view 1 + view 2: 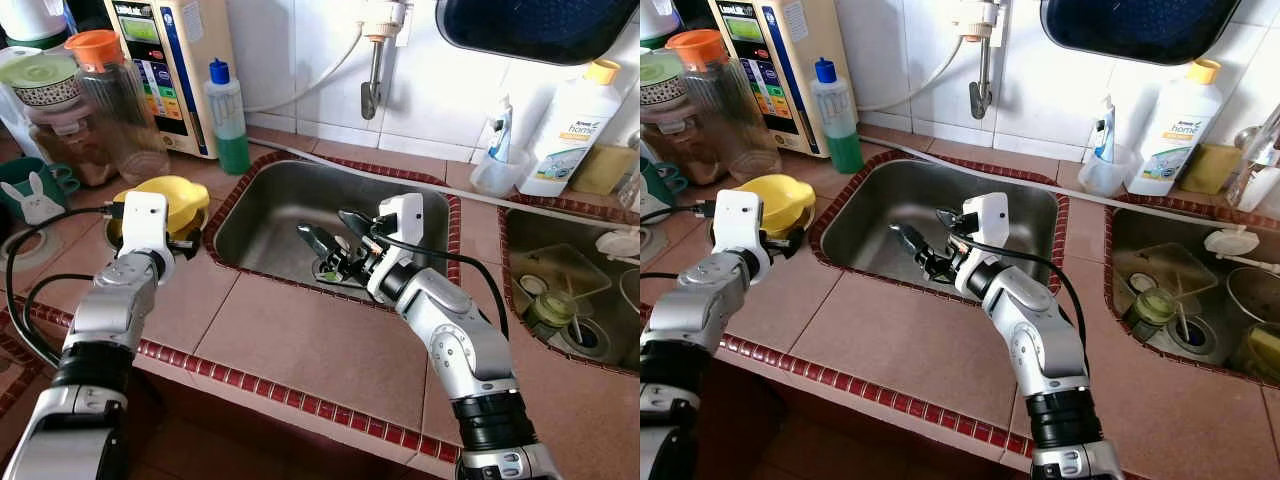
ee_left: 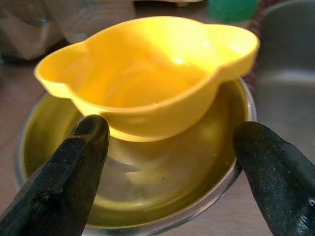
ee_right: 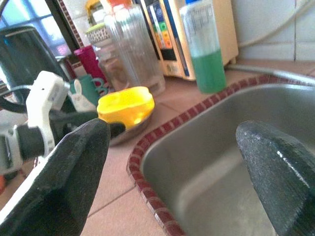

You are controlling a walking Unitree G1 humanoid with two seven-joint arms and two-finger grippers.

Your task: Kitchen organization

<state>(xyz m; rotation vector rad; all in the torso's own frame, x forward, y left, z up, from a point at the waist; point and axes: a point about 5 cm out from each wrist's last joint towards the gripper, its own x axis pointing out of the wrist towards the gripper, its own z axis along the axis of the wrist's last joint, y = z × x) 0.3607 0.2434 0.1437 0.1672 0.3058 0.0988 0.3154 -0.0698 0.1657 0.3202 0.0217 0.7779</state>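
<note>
A: Yellow bowl [image 2: 147, 83], smooth glossy plastic with two hollow spout-like lips, sits tilted inside a shiny metal bowl [image 2: 216, 162] on the tiled counter [image 1: 300, 340], left of the steel sink [image 1: 270, 215].

B: Left gripper [image 2: 172, 162]?

A: Fingers spread wide, close to the yellow bowl, gripping nothing.

B: Right gripper [image 1: 335, 235]?

A: Over the sink basin, matte black fingers parted, empty.

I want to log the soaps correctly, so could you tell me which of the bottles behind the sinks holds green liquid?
It is the clear bottle with the blue cap, standing beside the beige appliance left of the sink. The white bottle with the orange cap on the right is opaque.
</note>
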